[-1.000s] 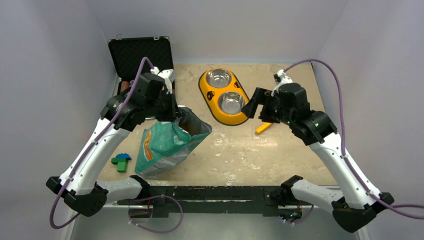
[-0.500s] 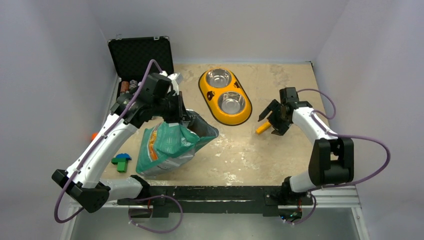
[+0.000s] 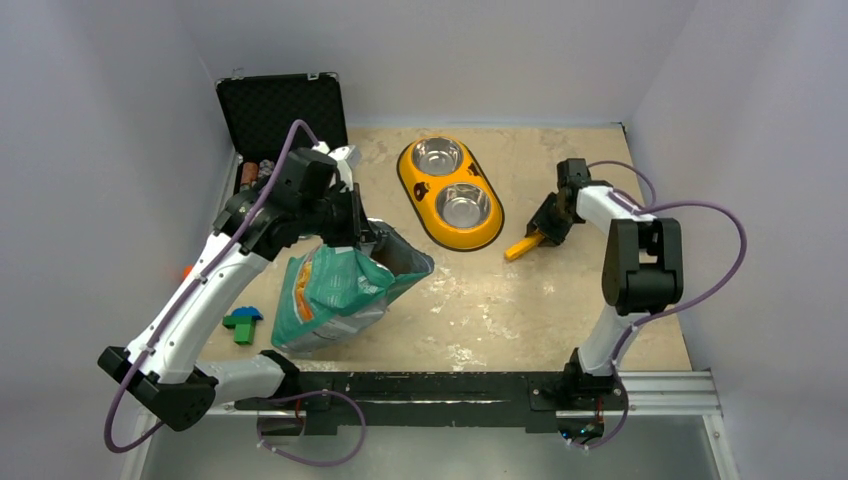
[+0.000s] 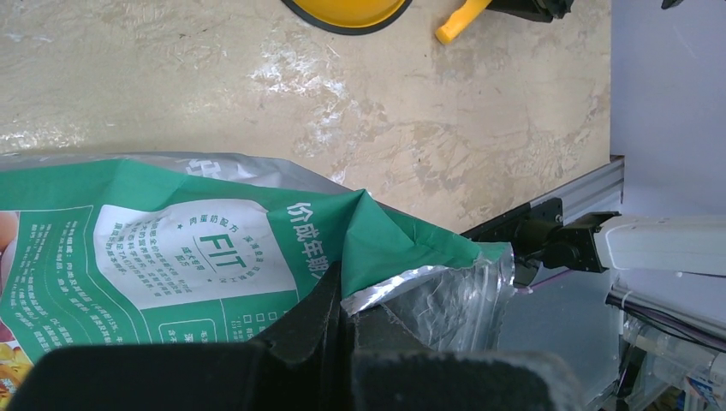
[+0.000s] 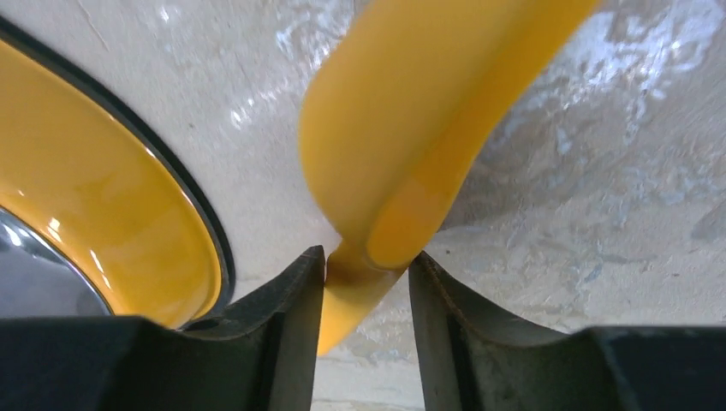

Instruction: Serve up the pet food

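A teal-green pouch (image 3: pixel 330 295) (image 4: pixel 171 248) stands at the table's near left with its mouth open toward the bowls. The pet food is hidden inside it. My left gripper (image 3: pixel 358 232) (image 4: pixel 347 295) is shut on the pouch's silver-lined upper rim. A yellow scoop (image 3: pixel 522 247) (image 5: pixel 411 128) (image 4: pixel 458 21) lies on the table just right of the yellow two-bowl feeder (image 3: pixel 418 190) (image 5: pixel 103 223). Both steel bowls (image 3: pixel 463 205) look empty. Low over the table, my right gripper (image 3: pixel 545 232) (image 5: pixel 366 261) is closing on the scoop, a finger on each side.
An open black case (image 3: pixel 282 115) stands at the back left, with small items (image 3: pixel 255 172) at its foot. Green blocks (image 3: pixel 242 325) lie left of the pouch, and a small orange object (image 3: pixel 188 270) sits by the left wall. The table's front rail (image 3: pixel 430 385) runs along the near edge.
My right arm has swung out and down to the scoop, and its jaws are closing from wide open onto it. The left gripper and pouch have shifted only slightly.
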Motion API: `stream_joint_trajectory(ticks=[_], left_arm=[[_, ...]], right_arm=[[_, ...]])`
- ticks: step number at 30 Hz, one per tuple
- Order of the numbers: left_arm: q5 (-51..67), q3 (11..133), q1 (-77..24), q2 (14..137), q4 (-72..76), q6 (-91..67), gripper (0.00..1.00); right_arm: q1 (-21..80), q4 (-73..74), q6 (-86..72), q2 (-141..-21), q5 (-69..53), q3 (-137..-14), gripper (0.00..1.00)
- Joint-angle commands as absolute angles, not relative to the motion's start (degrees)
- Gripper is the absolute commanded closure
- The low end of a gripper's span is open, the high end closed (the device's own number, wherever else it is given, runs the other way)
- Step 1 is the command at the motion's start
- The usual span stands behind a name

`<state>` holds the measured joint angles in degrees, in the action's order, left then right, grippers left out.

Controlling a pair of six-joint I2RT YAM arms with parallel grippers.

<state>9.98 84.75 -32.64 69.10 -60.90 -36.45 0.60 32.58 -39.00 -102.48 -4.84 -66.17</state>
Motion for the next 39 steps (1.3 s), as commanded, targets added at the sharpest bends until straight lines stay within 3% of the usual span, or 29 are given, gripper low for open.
stream_joint_trajectory(ticks=[1, 4, 8, 13, 17, 22, 23, 24, 26, 27, 32, 36, 39], left_arm=[[11.2, 88.4, -32.3, 66.9, -58.0, -35.8, 1.00], [11.3, 88.9, -32.3, 66.9, -57.7, -35.6, 1.00], [10.4, 89.5, -32.3, 66.6, -58.2, -34.7, 1.00], [-0.4, 92.3, -32.3, 64.8, -61.8, -32.5, 1.00], [-11.2, 92.4, -32.3, 61.6, -63.0, -32.0, 1.00], [-16.7, 91.2, -32.3, 56.9, -62.6, -33.2, 1.00], [-17.9, 90.8, -32.4, 55.9, -62.4, -33.2, 1.00], [-18.3, 90.3, -32.4, 55.0, -62.2, -33.0, 1.00], [-19.3, 89.3, -32.4, 53.9, -61.7, -32.8, 1.00], [-19.4, 89.1, -32.3, 53.6, -61.7, -32.8, 1.00], [-18.3, 89.4, -32.4, 53.6, -61.5, -32.9, 1.00], [-16.8, 89.5, -32.3, 53.9, -61.4, -33.3, 1.00], [-15.7, 89.5, -32.4, 54.0, -61.5, -33.6, 1.00]], right_arm=[[1.2, 40.7, -35.8, -104.8, -0.3, -74.0, 0.67], [2.2, 44.4, -33.1, -103.6, 5.6, -74.7, 0.86], [8.7, 47.4, -28.9, -94.8, 15.2, -70.5, 0.99], [30.0, 56.0, -31.9, -90.4, 29.0, -66.4, 1.00], [46.5, 64.1, -39.4, -97.3, 38.5, -67.0, 1.00], [57.6, 67.8, -41.3, -108.3, 39.1, -74.0, 0.96], [58.9, 67.1, -39.8, -109.0, 38.1, -75.3, 0.93], [60.2, 66.1, -37.8, -109.2, 36.5, -76.4, 0.81], [62.3, 60.3, -31.0, -106.9, 30.6, -76.2, 0.24], [63.0, 56.7, -28.0, -104.5, 26.8, -75.0, 0.16], [61.7, 46.8, -21.8, -90.2, 9.3, -67.0, 0.09], [52.6, 33.3, -23.2, -74.6, -6.4, -53.5, 0.07], [46.7, 24.6, -22.9, -69.3, -14.0, -46.5, 0.06]])
